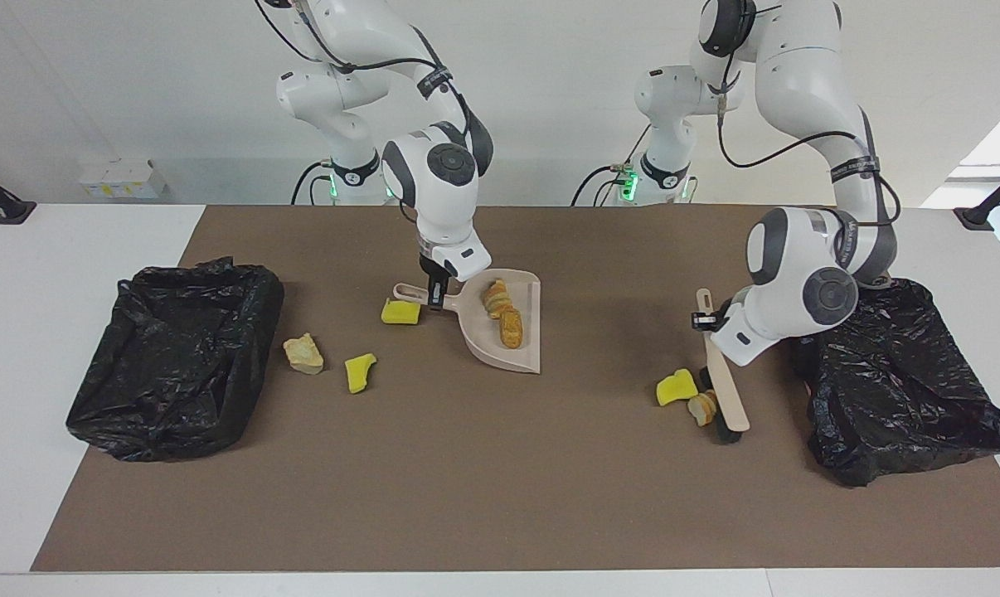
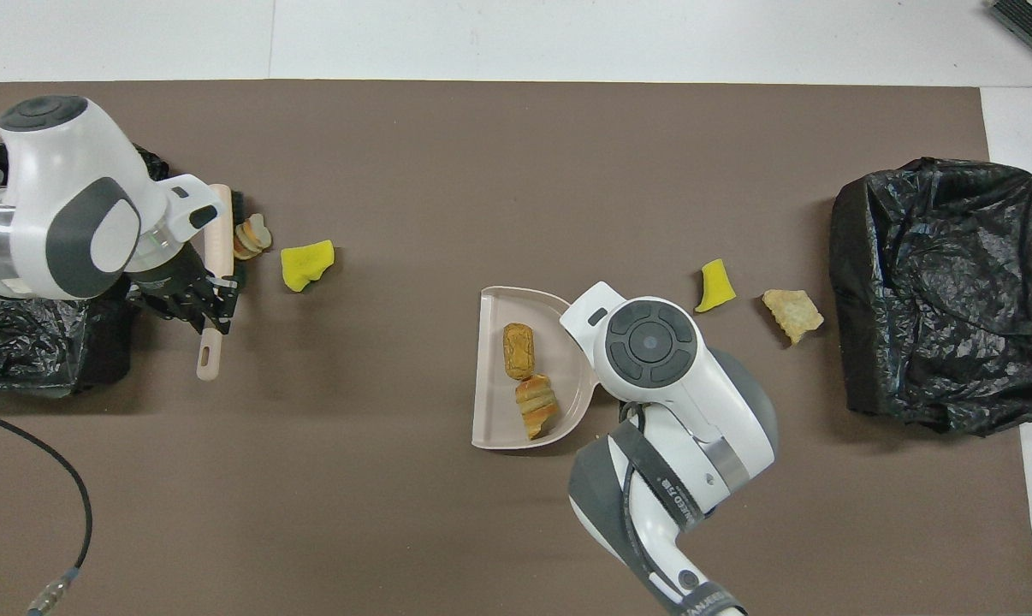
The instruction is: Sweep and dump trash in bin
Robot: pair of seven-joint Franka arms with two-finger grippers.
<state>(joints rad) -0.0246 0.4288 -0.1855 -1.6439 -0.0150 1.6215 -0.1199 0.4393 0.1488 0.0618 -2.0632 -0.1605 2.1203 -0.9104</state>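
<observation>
Both grippers were clamped shut on tools. Nearest the robots, the right gripper (image 1: pixel 435 292) held the handle of the beige dustpan (image 1: pixel 523 348), which lay flat on the brown mat (image 1: pixel 500 497) about midway along the table. Two scraps sat in the pan side by side: an orange-striped piece (image 1: pixel 493 297) and a brown lump (image 1: pixel 510 327). A yellow sponge chunk (image 1: pixel 400 312) lay just beside the pan's handle, toward the right arm's end.

Toward the left arm's end, the left gripper (image 1: pixel 704 320) gripped the handle of the brush (image 1: pixel 725 391), whose bristled head was down on the mat. Touching the bristles was a pale sliced lump (image 1: pixel 701 408), and a second yellow sponge chunk (image 1: pixel 676 387) lay right against that lump.

Farther from the robots than the pan, a third yellow chunk (image 1: pixel 359 371) and a pale beige lump (image 1: pixel 303 353) lay near each other on the mat, close to the black-lined bin (image 1: pixel 177 365) at the right arm's end. A second black-lined bin (image 1: pixel 898 390) stood at the left arm's end, just beside the left gripper.
</observation>
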